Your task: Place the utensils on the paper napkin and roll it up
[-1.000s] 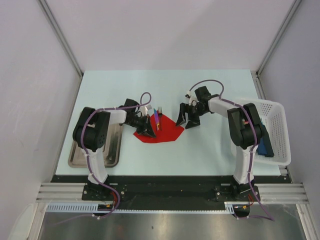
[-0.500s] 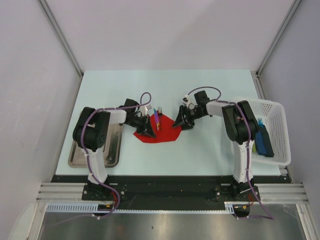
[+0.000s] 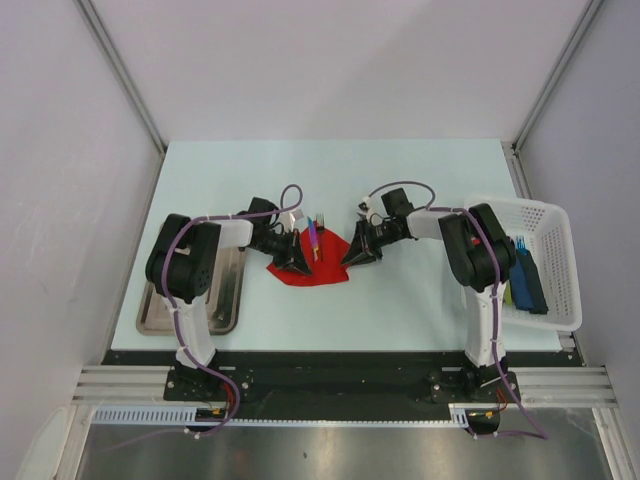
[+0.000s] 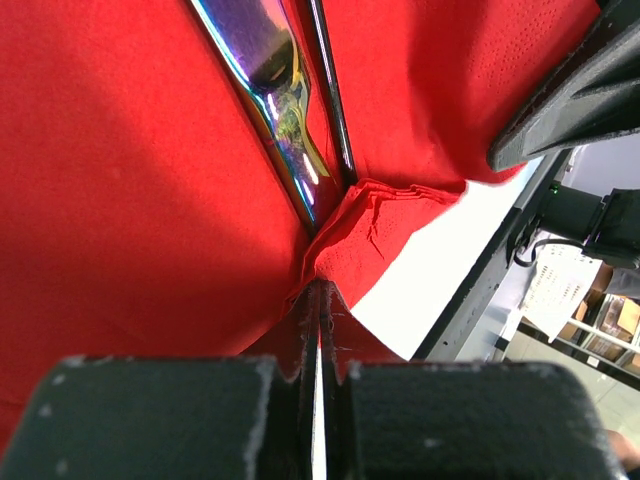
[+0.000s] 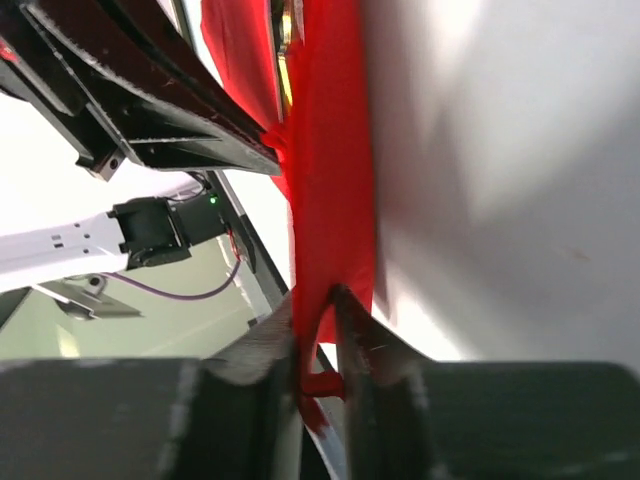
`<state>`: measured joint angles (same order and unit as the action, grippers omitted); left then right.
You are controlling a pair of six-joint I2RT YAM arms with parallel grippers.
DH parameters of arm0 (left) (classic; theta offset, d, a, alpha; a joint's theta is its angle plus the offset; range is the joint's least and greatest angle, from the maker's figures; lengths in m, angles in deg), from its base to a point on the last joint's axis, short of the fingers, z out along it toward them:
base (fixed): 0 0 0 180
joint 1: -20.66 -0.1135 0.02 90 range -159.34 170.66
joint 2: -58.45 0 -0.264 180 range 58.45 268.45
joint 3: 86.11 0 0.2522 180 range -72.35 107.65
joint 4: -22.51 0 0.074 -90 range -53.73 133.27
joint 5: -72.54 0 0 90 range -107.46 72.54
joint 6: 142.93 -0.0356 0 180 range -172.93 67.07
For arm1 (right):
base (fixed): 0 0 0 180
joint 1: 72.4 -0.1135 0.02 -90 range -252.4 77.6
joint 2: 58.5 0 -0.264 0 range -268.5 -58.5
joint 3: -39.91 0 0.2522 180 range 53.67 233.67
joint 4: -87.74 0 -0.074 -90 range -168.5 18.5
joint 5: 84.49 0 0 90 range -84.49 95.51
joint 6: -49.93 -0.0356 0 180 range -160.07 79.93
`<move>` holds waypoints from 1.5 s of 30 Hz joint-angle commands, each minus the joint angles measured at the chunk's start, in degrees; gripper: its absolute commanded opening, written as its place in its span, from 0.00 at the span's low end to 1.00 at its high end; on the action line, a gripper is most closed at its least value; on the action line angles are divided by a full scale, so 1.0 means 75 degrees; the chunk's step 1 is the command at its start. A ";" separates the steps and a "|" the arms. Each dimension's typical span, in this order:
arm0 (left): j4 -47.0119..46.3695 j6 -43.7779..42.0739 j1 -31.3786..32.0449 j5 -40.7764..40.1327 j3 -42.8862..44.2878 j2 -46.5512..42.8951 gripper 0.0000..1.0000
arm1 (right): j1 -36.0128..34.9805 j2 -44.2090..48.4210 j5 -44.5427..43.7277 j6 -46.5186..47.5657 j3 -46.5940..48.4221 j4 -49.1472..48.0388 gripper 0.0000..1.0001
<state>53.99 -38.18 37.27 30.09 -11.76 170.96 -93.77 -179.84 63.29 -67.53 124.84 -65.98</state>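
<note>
Far half of the surface is bare, so there's a free lane side to side there. The middle is crowded. The left pincer and right pincer sit low at opposite edges of the paper napkin, each pinched on it. The utensils lie between them, so only a narrow gap is left there. The left arm blocks approach from the left, with a metal tray partly under it at the near-left. On the right, the white basket sits at the edge with the right arm just beside it, which is tight. The near strip in front of the napkin is open. Walls close the sides and back.
</note>
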 commanded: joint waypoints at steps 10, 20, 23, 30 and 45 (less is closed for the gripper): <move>-0.0194 -0.0032 -0.0010 -0.0469 0.0147 0.0116 0.00 | -0.0643 -0.0028 -0.0274 -0.0112 0.1173 0.0242 0.12; -0.0253 -0.0044 -0.0010 -0.0422 0.0053 0.0104 0.00 | -0.1077 -0.0509 -0.0426 -0.0088 0.1818 0.0405 0.11; -0.0276 -0.0044 -0.0010 -0.0410 0.0041 0.0081 0.00 | -0.1124 -0.0591 -0.0625 0.0017 0.1912 0.0546 0.12; -0.0264 -0.0079 -0.0010 -0.0375 0.0006 0.0046 0.00 | -0.1206 -0.0802 -0.0731 0.0029 0.1971 0.0547 0.12; -0.0159 -0.0184 -0.0034 -0.0387 0.0030 0.0069 0.00 | -0.1347 -0.1118 -0.0555 -0.0287 0.2205 0.0254 0.11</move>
<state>53.99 -37.97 37.24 30.09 -11.76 170.96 -103.21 -187.42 58.46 -69.00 139.01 -62.99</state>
